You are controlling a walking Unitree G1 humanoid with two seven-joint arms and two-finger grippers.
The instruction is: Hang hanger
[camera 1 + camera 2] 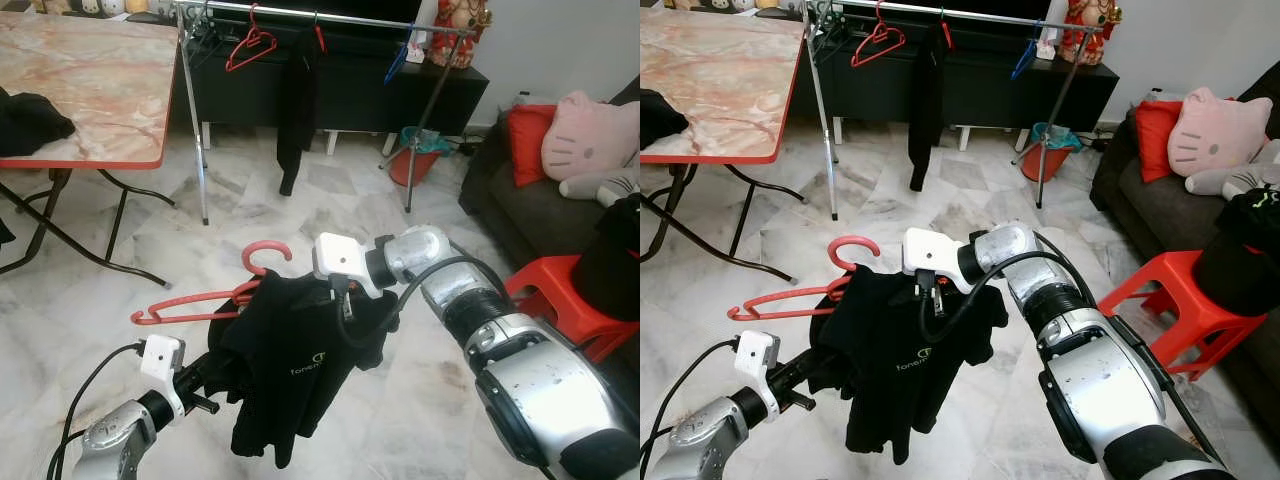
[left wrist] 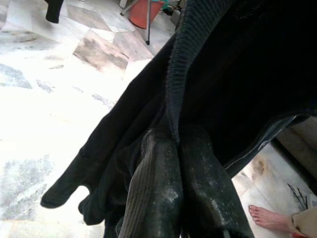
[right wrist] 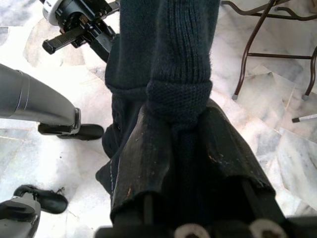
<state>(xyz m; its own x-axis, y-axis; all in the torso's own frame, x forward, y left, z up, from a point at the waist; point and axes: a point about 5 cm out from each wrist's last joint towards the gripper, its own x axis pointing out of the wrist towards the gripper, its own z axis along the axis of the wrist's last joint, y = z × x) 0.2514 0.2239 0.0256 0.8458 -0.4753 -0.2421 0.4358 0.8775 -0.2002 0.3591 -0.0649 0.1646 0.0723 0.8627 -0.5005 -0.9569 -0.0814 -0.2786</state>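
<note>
A black knitted T-shirt (image 1: 290,365) with small pale lettering on its chest hangs in soft folds at the lower centre of the head views, draped on a thin coral-red plastic hanger (image 1: 205,300). The hanger's curved hook rises just above the collar, and one slim arm pokes out toward the left of the frame; its other arm is buried under the cloth.

The left gripper (image 2: 171,191) comes in from the lower left, and its two black ribbed fingers (image 2: 148,193) press together on a fold of the shirt's ribbed edge. The right gripper (image 3: 181,144), on a silver arm with a white wrist block, meets the garment near the collar; its worn black fingers (image 3: 143,158) are clamped on a thick knitted roll of the shirt. The cloth covers the fingertips in the head views.

Across the glossy marbled white floor (image 1: 300,210), at the top of the frame, stands a slender chrome clothes rack (image 1: 200,110) with a red wire-thin hanger (image 1: 250,45), a long black garment (image 1: 297,100) and a blue hanger (image 1: 398,58). A pink-veined marble-top folding table (image 1: 90,80) is cut off at upper left. A person's bare foot (image 2: 270,218) shows in a corner of the left wrist view.
</note>
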